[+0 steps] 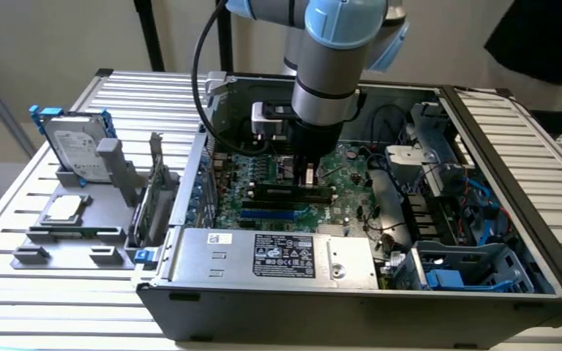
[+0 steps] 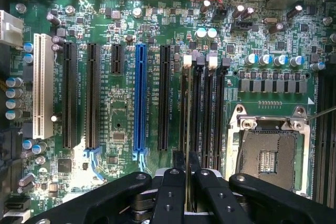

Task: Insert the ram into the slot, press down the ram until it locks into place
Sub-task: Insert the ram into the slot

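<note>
Gripper: our gripper [image 2: 186,169] stands over the black slots, fingers [image 2: 178,162] narrowly apart, either side of the ram's [image 2: 187,108] thin upper edge; we cannot tell whether they pinch it.
Ram: on edge in the slot [image 2: 185,106], between the pale clips [image 2: 187,60].
Risk: we judge uneven pressing could leave one end unlatched, since the fingers sit near one end.
</note>
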Controlling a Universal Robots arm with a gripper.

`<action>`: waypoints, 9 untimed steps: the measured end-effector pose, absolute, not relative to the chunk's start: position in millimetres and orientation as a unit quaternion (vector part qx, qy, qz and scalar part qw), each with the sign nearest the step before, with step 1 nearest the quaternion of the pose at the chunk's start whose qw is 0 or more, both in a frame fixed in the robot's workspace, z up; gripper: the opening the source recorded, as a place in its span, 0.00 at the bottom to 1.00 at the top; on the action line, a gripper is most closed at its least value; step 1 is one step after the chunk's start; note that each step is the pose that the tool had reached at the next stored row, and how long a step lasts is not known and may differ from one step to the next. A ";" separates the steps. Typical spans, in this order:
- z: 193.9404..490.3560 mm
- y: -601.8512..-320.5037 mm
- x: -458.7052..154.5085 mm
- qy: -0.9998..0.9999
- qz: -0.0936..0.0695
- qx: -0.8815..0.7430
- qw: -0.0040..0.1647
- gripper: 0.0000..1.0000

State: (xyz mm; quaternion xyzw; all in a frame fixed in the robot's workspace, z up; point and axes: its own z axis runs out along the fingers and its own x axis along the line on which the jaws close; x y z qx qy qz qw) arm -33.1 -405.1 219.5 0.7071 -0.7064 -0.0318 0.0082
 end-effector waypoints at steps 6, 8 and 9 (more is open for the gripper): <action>238.0 -405.1 -33.9 -0.706 -0.032 0.707 0.008 0.22; 244.8 -405.2 -35.4 -0.706 -0.032 0.707 0.008 0.22; 246.4 -405.2 -36.4 -0.706 -0.032 0.708 0.008 0.22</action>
